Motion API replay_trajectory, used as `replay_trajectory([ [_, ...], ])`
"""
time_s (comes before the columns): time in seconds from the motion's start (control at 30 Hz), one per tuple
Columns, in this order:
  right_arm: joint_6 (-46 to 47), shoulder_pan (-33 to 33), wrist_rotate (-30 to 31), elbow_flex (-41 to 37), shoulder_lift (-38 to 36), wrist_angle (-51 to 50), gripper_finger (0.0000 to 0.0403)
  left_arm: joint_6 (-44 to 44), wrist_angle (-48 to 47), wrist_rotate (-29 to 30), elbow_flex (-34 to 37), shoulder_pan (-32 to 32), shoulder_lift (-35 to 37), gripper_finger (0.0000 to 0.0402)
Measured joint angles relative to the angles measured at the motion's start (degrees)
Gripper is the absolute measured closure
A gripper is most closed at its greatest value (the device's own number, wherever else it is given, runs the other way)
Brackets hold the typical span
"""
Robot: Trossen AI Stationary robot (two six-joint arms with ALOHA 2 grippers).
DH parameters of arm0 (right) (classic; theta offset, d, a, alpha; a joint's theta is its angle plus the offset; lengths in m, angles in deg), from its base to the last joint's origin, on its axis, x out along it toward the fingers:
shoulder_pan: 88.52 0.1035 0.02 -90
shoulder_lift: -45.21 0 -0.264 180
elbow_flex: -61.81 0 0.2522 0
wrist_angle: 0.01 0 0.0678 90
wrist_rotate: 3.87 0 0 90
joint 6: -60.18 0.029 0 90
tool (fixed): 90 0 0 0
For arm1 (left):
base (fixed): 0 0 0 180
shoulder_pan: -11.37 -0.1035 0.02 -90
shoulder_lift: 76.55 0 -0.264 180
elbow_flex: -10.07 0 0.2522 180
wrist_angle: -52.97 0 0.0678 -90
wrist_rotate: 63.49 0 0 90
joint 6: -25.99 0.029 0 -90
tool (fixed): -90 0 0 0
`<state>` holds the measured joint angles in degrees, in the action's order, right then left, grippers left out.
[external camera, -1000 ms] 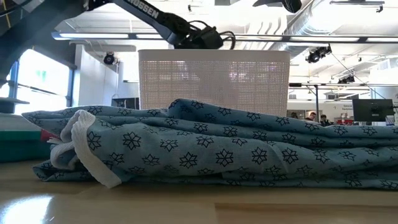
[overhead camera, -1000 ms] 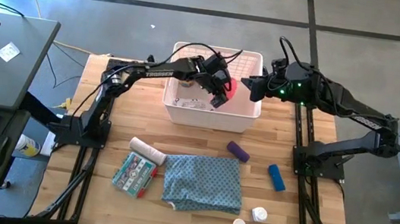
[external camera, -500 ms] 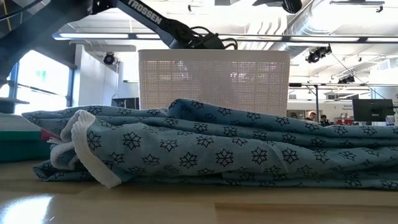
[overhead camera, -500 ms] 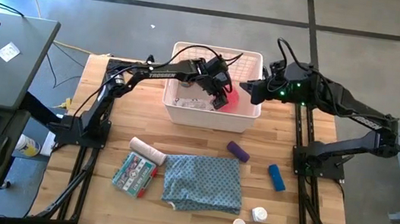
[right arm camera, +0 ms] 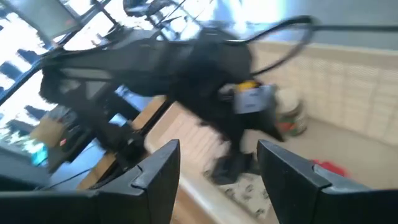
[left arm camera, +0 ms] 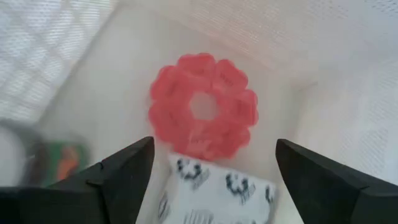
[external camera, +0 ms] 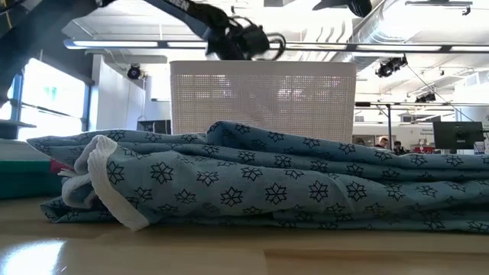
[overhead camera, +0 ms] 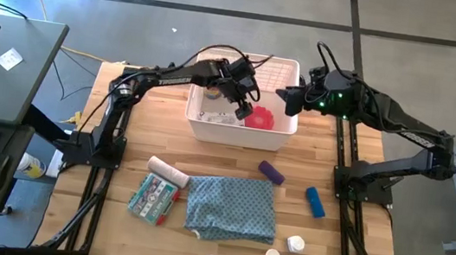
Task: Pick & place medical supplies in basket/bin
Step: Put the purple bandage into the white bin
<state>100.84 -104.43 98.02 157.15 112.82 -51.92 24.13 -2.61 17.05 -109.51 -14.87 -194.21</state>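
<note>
Left gripper [overhead camera: 244,105] has risen, fingers spread, releasing scalloped pink-red plastic disc [left arm camera: 203,106] into latticed white basket [overhead camera: 277,133]; right gripper [overhead camera: 287,101] open beside rim.

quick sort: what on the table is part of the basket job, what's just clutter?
Job items:
white basket
pink-red disc, already in the basket
printed packet, in the basket
purple tube
blue tube
bandage roll
white pill bottles
folded patterned gown

Clutter:
none
</note>
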Motion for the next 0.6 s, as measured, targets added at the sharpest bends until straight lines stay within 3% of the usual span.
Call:
replay_trajectory([
  [0.17,-2.22,-5.22,-2.75,0.00,1.71,2.93,0.0199,0.08,-6.60,3.90,-6.68,0.00,2.59,0.0061],
  [0.37,-6.89,-9.59,-14.12,0.65,6.46,14.89,0.0199,1.92,-14.35,8.64,-16.78,0.00,4.45,0.0093],
  [0.6,-13.07,-10.50,-18.74,7.08,14.10,13.46,0.0199,2.11,-25.47,12.93,-29.36,-0.42,4.75,0.0125],
])
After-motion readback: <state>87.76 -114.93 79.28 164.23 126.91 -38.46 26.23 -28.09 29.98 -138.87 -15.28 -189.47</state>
